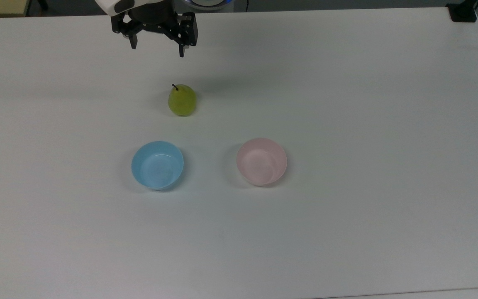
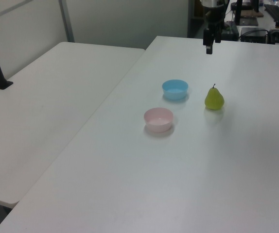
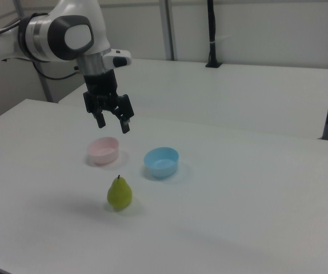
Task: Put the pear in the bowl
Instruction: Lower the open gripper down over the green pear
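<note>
Gripper (image 1: 157, 48) spread, holding nothing, above table | pear (image 1: 182, 100) upright | bowl (image 1: 262, 161) apart from pear

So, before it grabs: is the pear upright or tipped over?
Upright: the pear stands on its wide base on the table, stem pointing up.
</note>
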### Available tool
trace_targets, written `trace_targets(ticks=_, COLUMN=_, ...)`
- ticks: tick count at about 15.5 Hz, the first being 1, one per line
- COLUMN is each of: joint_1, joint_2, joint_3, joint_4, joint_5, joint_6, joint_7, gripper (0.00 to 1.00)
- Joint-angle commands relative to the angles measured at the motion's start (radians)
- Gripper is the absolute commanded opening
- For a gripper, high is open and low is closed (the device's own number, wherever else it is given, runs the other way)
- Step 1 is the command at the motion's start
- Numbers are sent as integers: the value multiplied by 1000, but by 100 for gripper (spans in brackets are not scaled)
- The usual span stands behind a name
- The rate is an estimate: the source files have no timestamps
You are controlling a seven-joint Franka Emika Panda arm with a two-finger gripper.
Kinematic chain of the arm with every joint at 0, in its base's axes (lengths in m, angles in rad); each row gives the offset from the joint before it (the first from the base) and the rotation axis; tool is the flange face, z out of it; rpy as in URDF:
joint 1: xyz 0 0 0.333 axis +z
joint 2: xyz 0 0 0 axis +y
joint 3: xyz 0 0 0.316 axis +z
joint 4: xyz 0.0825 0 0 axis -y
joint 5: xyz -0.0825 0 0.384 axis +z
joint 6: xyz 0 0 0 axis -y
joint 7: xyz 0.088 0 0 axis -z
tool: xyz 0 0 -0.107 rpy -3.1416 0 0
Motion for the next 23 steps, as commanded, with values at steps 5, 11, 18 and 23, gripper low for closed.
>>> trace_targets(ticks=5, joint_1=0, joint_2=1, joint_3=-9, joint_4=14, joint_5=43, joint_6=-8, joint_7=-23, gripper=100)
trace_targets(ticks=11, joint_1=33, joint_2=39, joint_3=-18, joint_4=17, joint_5=33, joint_6=-1, joint_7=-28, gripper=100)
trace_targets(ticks=18, joint_1=165, joint_2=186, joint_3=-78, joint_4=-28, joint_5=5, joint_6=84, joint_7=-92, gripper=100)
trace_targets(ticks=23, joint_1=153, joint_2=222, joint_3=-79, joint_4=-96, joint_5=-47, joint_6=86, joint_7=-208, gripper=100)
